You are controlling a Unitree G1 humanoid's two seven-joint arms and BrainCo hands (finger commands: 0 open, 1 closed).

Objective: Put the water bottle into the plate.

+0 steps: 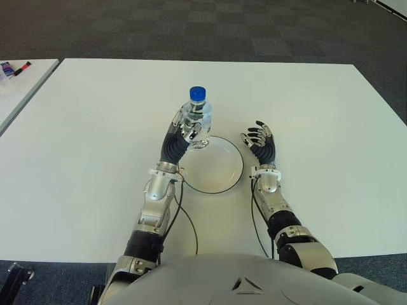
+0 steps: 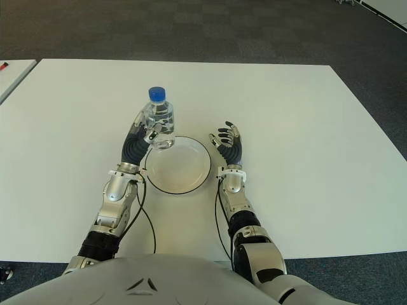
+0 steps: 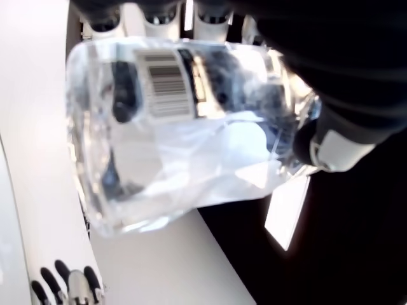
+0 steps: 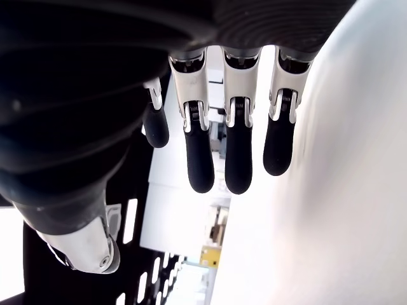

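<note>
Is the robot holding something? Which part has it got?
Yes. The left hand grips the water bottle around its clear middle, below the blue cap. The right hand holds nothing.

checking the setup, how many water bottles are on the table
1. The water bottle is upright in the left hand, at the plate's far left rim.

Clear, glossy plastic for the water bottle [image 1: 196, 123], with a matt blue cap [image 1: 198, 94] and a printed clear film label [image 3: 166, 81]. Smooth, faintly shiny white for the plate [image 1: 224, 171], dark at the rim. Matt white on the table [image 1: 89, 152]. Black ribbed rubbery covering and silvery metal on left hand [image 1: 182, 135] and right hand [image 1: 261, 143].
</note>
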